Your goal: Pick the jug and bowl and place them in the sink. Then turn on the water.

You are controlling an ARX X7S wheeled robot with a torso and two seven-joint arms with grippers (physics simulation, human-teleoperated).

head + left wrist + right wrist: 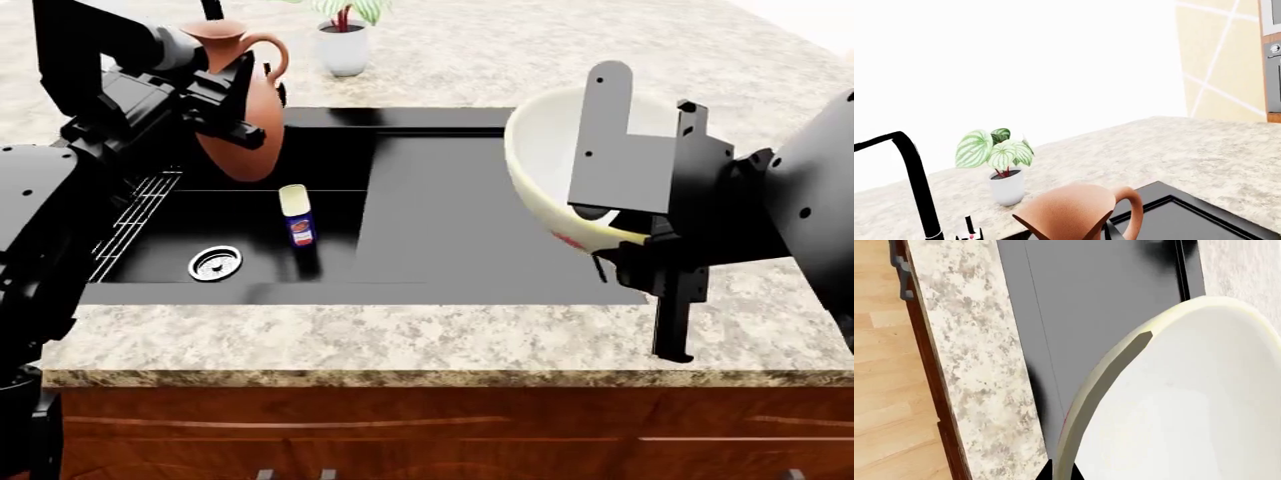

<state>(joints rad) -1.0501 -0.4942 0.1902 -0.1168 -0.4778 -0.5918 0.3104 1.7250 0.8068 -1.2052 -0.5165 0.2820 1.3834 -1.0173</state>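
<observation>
The terracotta jug (248, 95) hangs upright above the left part of the black sink (160, 275), with my left gripper (224, 100) shut around its belly. In the left wrist view the jug (1067, 207) fills the gap between the fingers of that gripper (1064, 232), handle to one side. The large cream bowl (554, 165) is lifted and tipped on its side over the sink's flat drainboard (441, 210). My right gripper (617, 225) is shut on its rim. The right wrist view shows the bowl (1187, 400) pinched at the rim by that gripper (1061, 474).
A blue-and-white canister (299, 222) stands in the basin beside the steel drain (215, 262). A wire rack (134, 225) lines the basin's left side. The black faucet (917, 180) and a potted plant (346, 45) stand on the counter behind the sink.
</observation>
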